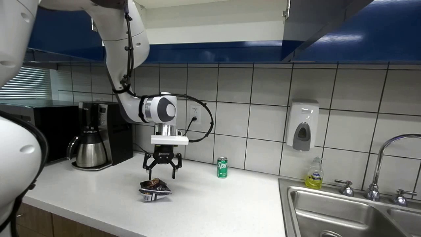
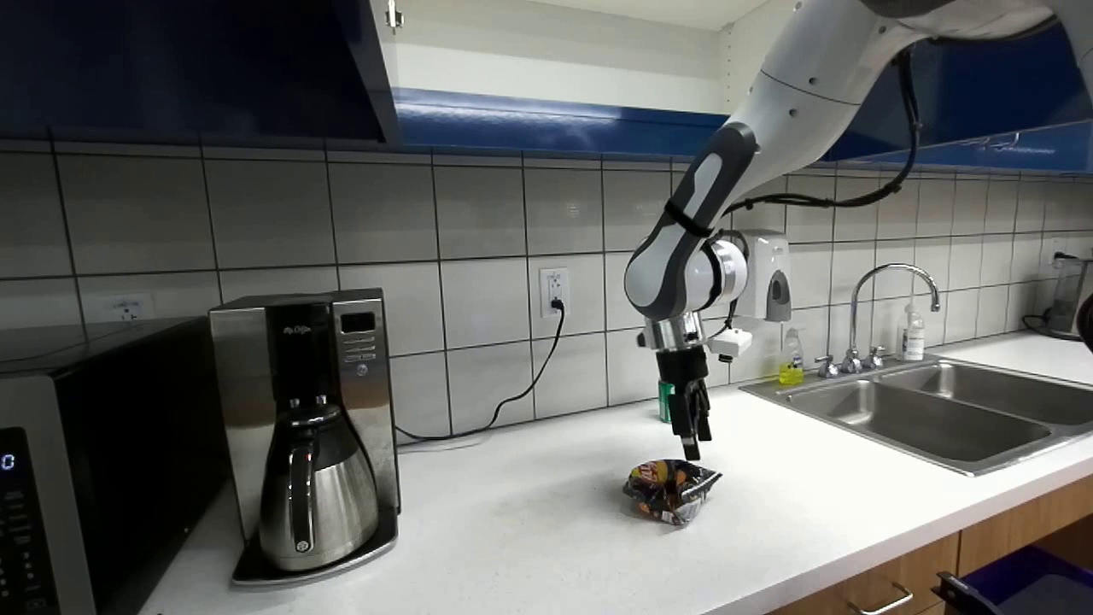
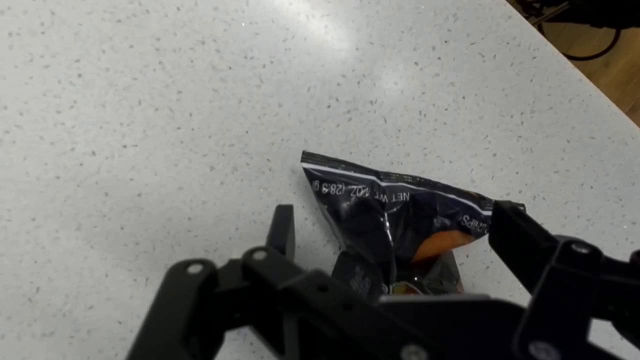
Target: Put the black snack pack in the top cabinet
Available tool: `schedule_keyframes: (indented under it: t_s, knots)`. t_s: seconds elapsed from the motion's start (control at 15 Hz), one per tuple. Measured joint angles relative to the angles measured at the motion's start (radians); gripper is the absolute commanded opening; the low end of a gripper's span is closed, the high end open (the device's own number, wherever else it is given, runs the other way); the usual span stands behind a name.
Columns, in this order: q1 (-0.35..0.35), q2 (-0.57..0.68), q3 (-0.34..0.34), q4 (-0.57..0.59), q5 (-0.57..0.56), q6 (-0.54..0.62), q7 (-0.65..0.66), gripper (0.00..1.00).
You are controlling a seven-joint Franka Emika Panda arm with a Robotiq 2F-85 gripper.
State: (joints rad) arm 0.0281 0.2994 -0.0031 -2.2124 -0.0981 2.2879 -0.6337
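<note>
The small crinkled black foil snack pack (image 1: 154, 190) lies on the long white speckled desk (image 1: 213, 204), below the two-fingered black hand (image 1: 161, 175) of the white robot arm (image 2: 803, 128). The hand is loose: its two fingers (image 3: 284, 227) are spread apart, with a wide gap between them. In the wrist view, one finger covers a bit of the pack's edge, and it is hard to tell if they touch. White letters on the pack are upside down in that view.

Above the white tile wall (image 1: 266, 123), the glossy dark blue top cabinet (image 1: 213, 52) has a door swung wide, and its white inside shows. It is well apart from the pack.

A small green metal can (image 1: 222, 168) stands upright on the desk near the wall. A black and silver coffee maker (image 2: 367, 384) stands beside a black microwave (image 2: 145, 427). A clear bottle of yellow soap (image 1: 314, 177) stands at the back edge of the shiny metal sink (image 1: 284, 210).
</note>
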Motion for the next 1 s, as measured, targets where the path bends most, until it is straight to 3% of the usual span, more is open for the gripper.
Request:
schedule_keyframes:
  t_s: [1.0]
  knots:
    - [-0.002,0.045,0.037,0.060,0.004,0.002,0.000,1.00]
